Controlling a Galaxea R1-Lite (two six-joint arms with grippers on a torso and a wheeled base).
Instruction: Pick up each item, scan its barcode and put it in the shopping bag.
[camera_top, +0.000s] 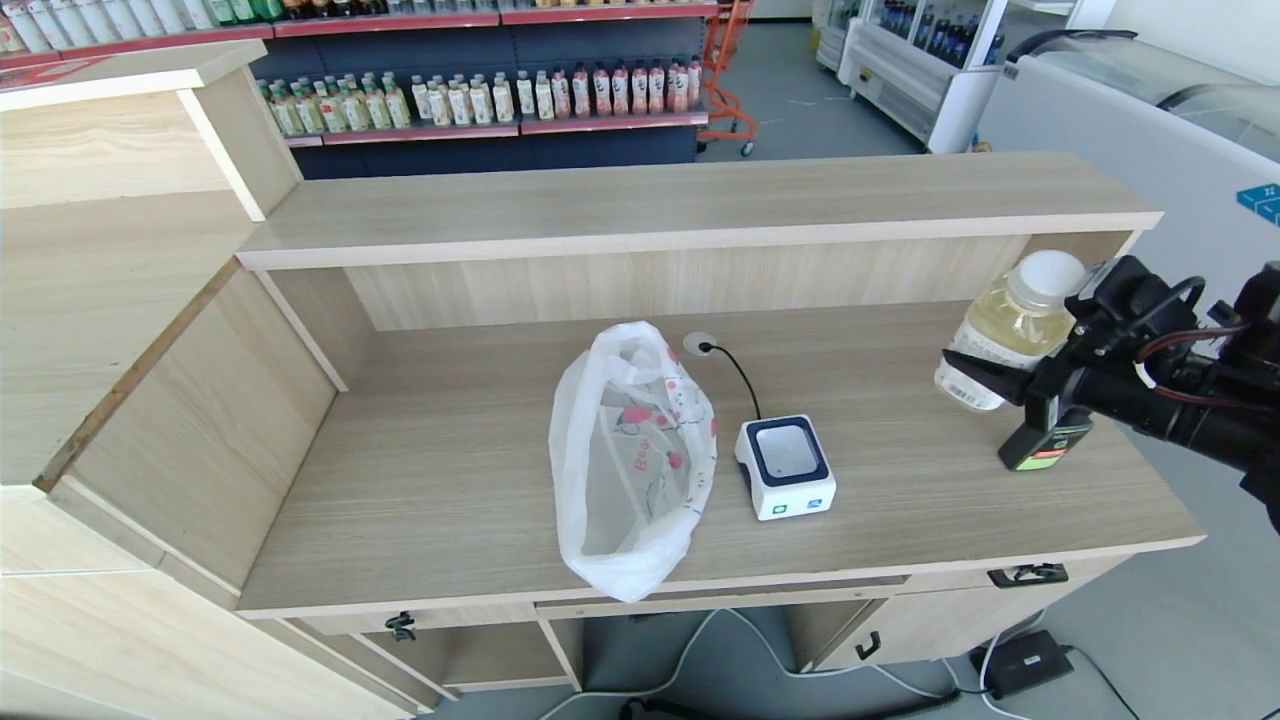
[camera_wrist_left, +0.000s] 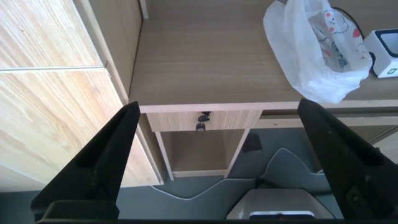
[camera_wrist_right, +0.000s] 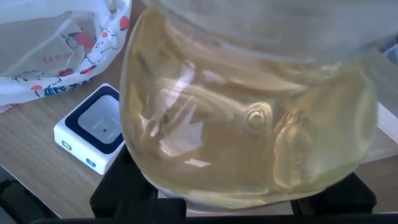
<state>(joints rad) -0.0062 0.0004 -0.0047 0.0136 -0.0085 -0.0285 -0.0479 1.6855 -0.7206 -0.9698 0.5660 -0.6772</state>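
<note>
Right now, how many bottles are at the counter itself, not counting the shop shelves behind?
1. The bottle is in the right gripper, held over the right end of the counter. The shopping bag looks empty, but its folds may hide something.

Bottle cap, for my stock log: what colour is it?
The bottle cap is white; head view shows it best.

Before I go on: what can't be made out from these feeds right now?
1. Barcode on the bottle: in the head view the label print is too small and partly behind a finger of the right pincer. The right wrist view faces the bottle's cap end.
2. Bottom of the shopping bag: in the head view, crumpled film hides it.
3. One side of the scanner: in the right wrist view, the bottle covers it.
</note>
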